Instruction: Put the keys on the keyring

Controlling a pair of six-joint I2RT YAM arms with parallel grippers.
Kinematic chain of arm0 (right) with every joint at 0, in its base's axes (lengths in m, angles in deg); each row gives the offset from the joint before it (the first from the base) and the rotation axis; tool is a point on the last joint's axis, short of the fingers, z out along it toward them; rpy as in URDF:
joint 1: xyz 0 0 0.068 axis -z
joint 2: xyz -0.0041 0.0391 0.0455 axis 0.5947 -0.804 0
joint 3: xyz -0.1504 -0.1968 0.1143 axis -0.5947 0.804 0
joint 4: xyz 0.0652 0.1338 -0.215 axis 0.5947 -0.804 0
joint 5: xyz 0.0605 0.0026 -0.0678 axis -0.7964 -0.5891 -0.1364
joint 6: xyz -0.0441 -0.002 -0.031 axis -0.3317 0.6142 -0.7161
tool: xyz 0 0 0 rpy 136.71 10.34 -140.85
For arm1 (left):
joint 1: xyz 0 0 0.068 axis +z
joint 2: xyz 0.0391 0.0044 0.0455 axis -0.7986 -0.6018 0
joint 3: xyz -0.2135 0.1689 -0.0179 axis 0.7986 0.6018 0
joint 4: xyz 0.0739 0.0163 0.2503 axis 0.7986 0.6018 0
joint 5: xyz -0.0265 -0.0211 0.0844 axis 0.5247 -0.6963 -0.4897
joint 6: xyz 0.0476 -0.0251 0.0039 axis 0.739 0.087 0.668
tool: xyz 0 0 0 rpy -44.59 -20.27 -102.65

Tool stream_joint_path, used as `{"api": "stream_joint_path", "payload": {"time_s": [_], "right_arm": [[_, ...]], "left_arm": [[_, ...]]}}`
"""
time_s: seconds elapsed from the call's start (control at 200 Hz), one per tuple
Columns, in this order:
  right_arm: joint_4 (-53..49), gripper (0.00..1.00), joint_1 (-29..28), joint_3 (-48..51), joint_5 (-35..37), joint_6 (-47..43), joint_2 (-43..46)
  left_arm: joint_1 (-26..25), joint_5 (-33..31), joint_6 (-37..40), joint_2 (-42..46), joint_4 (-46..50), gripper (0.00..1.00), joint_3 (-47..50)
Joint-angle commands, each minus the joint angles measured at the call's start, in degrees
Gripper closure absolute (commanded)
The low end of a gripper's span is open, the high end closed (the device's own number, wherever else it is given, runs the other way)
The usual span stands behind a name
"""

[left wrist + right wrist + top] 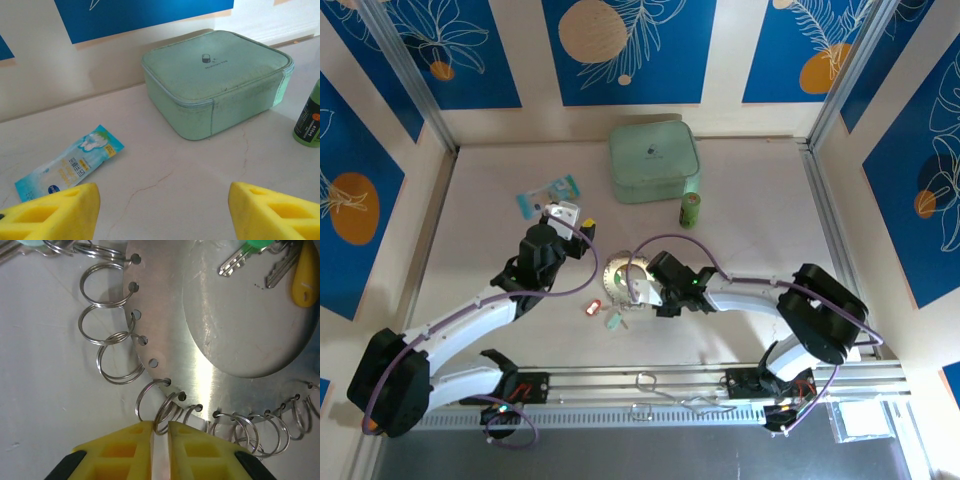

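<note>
Table [760, 230]: pale surface, it carries the keyring and all the other things.
Left arm [470, 325]: it rises from the near left corner and bends toward the left side of the keyring; the wrist is raised and looks to the back wall.
Right arm [750, 295]: it is folded at the elbow to the right of the keyring, with the forearm low and the wrist pointed down at the ring's near edge.
Mint-green case [655, 160]: beyond the keyring, near the back wall.
Keyring [617, 272]: flat on the table between the two wrists; many small split rings hang in holes along its edge.
Packet [548, 195]: beyond the keyring, to the left.
Green bottle [691, 210]: upright, beyond the keyring, to the right.
Left gripper [162, 215]: jaws wide apart, nothing between them, above the table.
Right gripper [160, 426]: jaws almost together with only a thin slit; one split ring [162, 412] goes into it, but if it is clamped cannot be told.
Green-headed key [245, 252], yellow-headed key [304, 282]: inside the keyring's opening.
Red-headed key [592, 308], pale green key [613, 321]: loose, just nearer than the keyring.
</note>
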Motion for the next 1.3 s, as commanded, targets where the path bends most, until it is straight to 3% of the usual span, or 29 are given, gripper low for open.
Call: {"api": "stream_joint_path", "payload": {"time_s": [0.0, 0.82, 1.025, 1.295], "right_arm": [[1.7, 0.81, 0.3, -1.4, -0.3, 1.0, -0.9], [4.8, 0.89, -0.2, -2.3, -0.2, 1.6, -2.7], [5.0, 1.00, -0.1, -2.0, -0.6, 2.1, -2.0], [8.4, 1.00, 3.4, 1.1, -7.8, 5.2, 5.4]], "left_arm": [[0.3, 0.1, 0.7, 0.9, -1.3, 0.32, -1.4], [0.4, 0.1, 0.8, 0.9, -1.3, 0.32, -1.5], [0.3, 0.0, 0.9, 1.0, -1.3, 0.32, -1.3], [0.4, 0.8, 3.2, 0.8, -1.8, 0.33, -1.1]]}}
